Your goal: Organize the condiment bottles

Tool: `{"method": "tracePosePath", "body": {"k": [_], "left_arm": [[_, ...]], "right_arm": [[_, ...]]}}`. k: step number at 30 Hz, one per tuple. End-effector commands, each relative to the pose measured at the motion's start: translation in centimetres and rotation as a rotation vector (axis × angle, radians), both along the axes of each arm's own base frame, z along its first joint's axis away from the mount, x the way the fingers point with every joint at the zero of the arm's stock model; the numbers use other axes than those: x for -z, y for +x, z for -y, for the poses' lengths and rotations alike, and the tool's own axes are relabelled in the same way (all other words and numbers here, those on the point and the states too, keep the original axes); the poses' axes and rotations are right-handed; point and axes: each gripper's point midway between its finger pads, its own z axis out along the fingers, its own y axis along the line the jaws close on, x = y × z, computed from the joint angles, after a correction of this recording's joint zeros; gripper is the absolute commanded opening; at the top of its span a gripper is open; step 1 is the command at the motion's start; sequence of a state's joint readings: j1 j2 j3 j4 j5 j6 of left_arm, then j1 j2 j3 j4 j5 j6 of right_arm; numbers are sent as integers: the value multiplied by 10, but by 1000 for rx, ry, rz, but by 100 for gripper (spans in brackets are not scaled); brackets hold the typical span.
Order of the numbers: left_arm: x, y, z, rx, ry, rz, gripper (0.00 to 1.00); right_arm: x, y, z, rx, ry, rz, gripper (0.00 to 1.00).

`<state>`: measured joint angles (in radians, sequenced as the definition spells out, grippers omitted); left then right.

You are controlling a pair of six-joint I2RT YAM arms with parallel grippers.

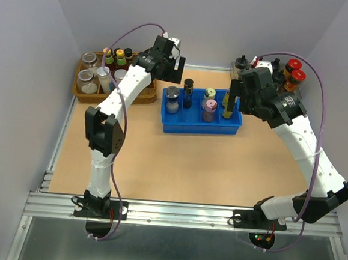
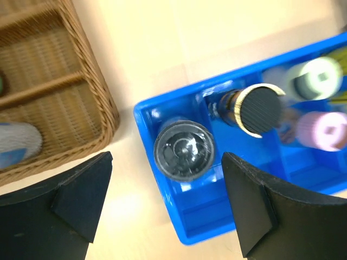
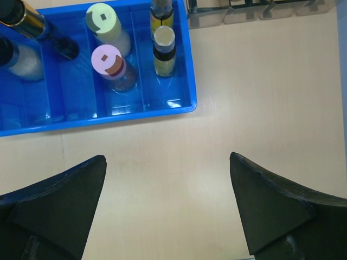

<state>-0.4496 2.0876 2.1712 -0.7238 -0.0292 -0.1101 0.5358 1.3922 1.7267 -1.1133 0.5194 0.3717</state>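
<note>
Left gripper [image 2: 167, 162] is hanging wide open over the left end of the blue bin [image 1: 201, 128], its jaws well above the silver-lidded jar [image 2: 183, 150] and holding nothing. Right gripper [image 3: 167, 162] is gaping open too, empty, hovering over bare tabletop just off the bin's right corner.

All six condiment bottles are sitting in the bin. The silver-lidded jar is standing in the left compartment, with a black-capped bottle with a gold band [image 2: 259, 109] in the next one. The pale-green-lidded jar [image 3: 103, 19] and pink-lidded jar [image 3: 107, 58] are sharing the third, and two slim yellow bottles [image 3: 164, 51] are standing one behind the other at the right end. By that count the sorting is looking finished, or very nearly.

There is little risk now in the retreat. The left fingers are well above the silver lid, so even a sideways swing rather than a straight lift would not clip the jar or knock the black-capped bottle beside it. A drift the other way should clear the wicker basket [image 2: 105, 108] too — it is sitting just beside the bin.

In the left wrist view the black-capped bottle is looking tilted, though I cannot tell lean from camera angle. That view's right side is blurring the coloured lids, the basket's contents are mostly cut off, and from above the right arm is covering part of the bin's right compartment.
</note>
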Motion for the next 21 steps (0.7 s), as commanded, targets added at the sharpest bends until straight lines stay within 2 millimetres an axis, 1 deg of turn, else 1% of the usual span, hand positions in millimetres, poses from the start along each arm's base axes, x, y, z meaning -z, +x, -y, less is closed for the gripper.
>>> {"method": "tracePosePath", "body": {"k": [1, 2, 3, 4, 5, 6, 7, 8, 9, 10, 11, 12, 13, 14, 15, 16, 17, 18, 19, 20, 21], "left_arm": [[-150, -33, -20, -35, -183, 327, 94], [-160, -42, -21, -24, -204, 349, 94], [-169, -50, -21, -8, -233, 371, 94], [-156, -60, -18, 24, -243, 345, 94], [-188, -77, -24, 36, -291, 428, 94], [-193, -86, -26, 40, -311, 447, 94], [-197, -95, -28, 45, -333, 460, 94], [-202, -112, -34, 51, -362, 491, 94], [-204, -121, -37, 52, -379, 507, 94], [-205, -130, -39, 62, -398, 518, 94], [-193, -136, -40, 61, -406, 513, 94], [-208, -155, -49, 62, -436, 562, 94], [-208, -170, -54, 72, -457, 585, 95], [-207, -176, -57, 75, -463, 597, 95], [-205, -182, -59, 74, -468, 600, 95], [-204, -186, -62, 68, -470, 604, 95], [-193, -190, -64, 64, -467, 587, 96], [-196, -198, -67, 68, -478, 604, 96], [-193, -202, -68, 72, -477, 599, 96], [-190, -208, -70, 73, -479, 596, 96], [-190, -211, -71, 72, -485, 600, 96]], "right_arm": [[-23, 0, -4, -28, 88, 114, 100], [-23, -2, -5, -35, 99, 122, 100], [-26, -1, -10, -56, 128, 140, 100], [-18, -4, -11, -66, 135, 129, 100], [-20, -9, -13, -85, 159, 139, 100], [-19, -10, -15, -89, 178, 145, 100], [-13, -13, -16, -93, 184, 132, 100], [-2, -16, -16, -87, 193, 108, 100], [-1, -22, -16, -89, 212, 108, 100], [2, -25, -16, -90, 226, 107, 100], [14, -30, -17, -80, 245, 85, 100], [11, -37, -16, -86, 273, 100, 100], [11, -41, -15, -80, 298, 107, 100], [15, -45, -14, -79, 306, 109, 100], [26, -49, -12, -78, 304, 91, 100], [23, -58, -8, -77, 324, 113, 100], [25, -61, -7, -67, 338, 116, 100], [26, -66, -5, -68, 349, 121, 100], [32, -70, -3, -63, 352, 115, 100], [25, -78, 2, -65, 374, 148, 100], [24, -82, 2, -73, 386, 156, 100]]}}
